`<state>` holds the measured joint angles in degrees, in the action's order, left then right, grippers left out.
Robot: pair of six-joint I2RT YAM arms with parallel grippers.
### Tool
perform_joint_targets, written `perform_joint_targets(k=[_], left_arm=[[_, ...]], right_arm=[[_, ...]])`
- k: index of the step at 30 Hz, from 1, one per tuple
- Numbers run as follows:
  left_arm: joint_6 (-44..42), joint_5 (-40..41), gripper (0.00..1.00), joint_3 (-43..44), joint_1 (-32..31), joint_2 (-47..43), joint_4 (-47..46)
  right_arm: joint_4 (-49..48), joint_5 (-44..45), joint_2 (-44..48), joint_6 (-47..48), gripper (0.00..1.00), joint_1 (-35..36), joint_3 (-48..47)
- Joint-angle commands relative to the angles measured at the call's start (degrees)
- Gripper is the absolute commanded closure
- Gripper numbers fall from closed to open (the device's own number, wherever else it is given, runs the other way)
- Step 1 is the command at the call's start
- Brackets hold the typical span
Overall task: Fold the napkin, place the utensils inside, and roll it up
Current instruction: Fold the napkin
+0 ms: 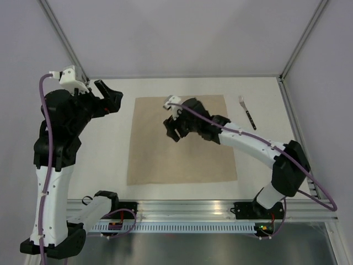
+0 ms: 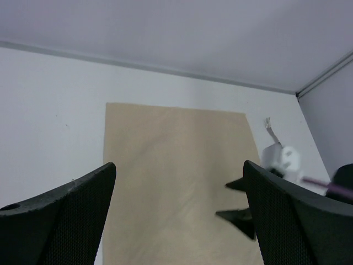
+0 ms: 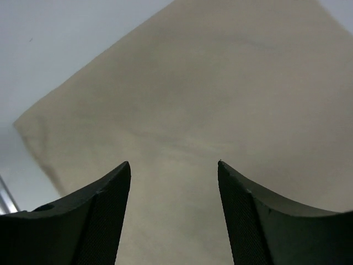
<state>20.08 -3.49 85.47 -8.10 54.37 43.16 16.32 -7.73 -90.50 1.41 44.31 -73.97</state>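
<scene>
**At the Start: No Fold, No Roll**

Top external: shows a large tan-beige square cloth napkin (image 1: 160,160) spread flat under the right tool (image 1: 174,132); leaves folding, loading and rolling all undone. Places a thin dark-handled fork (image 1: 247,112) well apart from that tool, on the pale desk (image 1: 265,160) between plain white walls (image 1: 182,33).

Left wrist: finds the left tool (image 2: 177,165) gaping, raised short of the cloth.

Right wrist: confirms the right tool's fingers (image 3: 83,221) parted, holding nothing, above unfolded cloth.

I work in a robotics lab cell, not a home. A slotted aluminium rail (image 1: 187,210) runs along the bottom of the frame. Above it lies a bare white table (image 1: 107,154). Plain pale walls (image 1: 182,33) and slim metal corner struts (image 1: 62,36) box in the top.
</scene>
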Motion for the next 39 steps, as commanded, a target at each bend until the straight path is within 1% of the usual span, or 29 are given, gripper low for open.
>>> perform_joint_targets(k=[1, 2, 4, 5, 6, 8, 12, 14, 18, 27, 39], left_arm=[[1.2, 1.2, 0.00, 6.0, 0.2, 0.8, 3.9], [1.5, 1.3, 0.00, 6.9, 0.2, 1.0, 4.2], [2.3, 1.1, 0.00, 8.8, 0.2, 1.3, 4.4], [2.6, 1.1, 0.00, 9.4, 0.2, 1.4, 4.5], [2.8, 1.1, 0.00, 10.0, 0.2, 1.4, 4.5], [2.8, 1.4, 0.00, 11.0, 0.3, 1.7, 4.7], [2.4, 2.4, 0.00, 11.7, 0.2, 1.5, 5.3], [2.4, 2.8, 0.00, 11.6, 0.3, 1.2, 5.3], [2.3, 3.0, 0.00, 11.3, 0.3, 1.0, 5.3], [2.0, 3.2, 0.00, 9.6, 0.2, 1.2, 5.2], [1.1, 3.2, 0.00, 7.3, 0.2, 0.5, 4.9]], right_arm=[[0.5, 5.6, -5.1, 1.5, 0.33, 9.0, -3.0], [0.3, 6.1, -8.3, 1.6, 0.36, 12.9, -4.4], [0.1, 7.4, -11.8, 1.9, 0.40, 16.7, -6.1], [0.1, 7.4, -14.9, 2.0, 0.42, 20.1, -8.0], [0.2, 7.4, -16.5, 2.2, 0.44, 21.6, -9.0], [0.2, 8.7, -20.4, 2.2, 0.46, 25.3, -12.0], [-0.1, 9.8, -25.1, 3.1, 0.51, 29.6, -15.3], [-0.6, 9.8, -26.9, 3.2, 0.52, 31.1, -15.9], [-2.3, 10.0, -29.6, 3.3, 0.52, 32.4, -16.9], [-5.8, 10.8, -34.6, 4.1, 0.52, 32.9, -19.7], [-6.2, 10.3, -38.3, 3.4, 0.52, 32.9, -21.5]])
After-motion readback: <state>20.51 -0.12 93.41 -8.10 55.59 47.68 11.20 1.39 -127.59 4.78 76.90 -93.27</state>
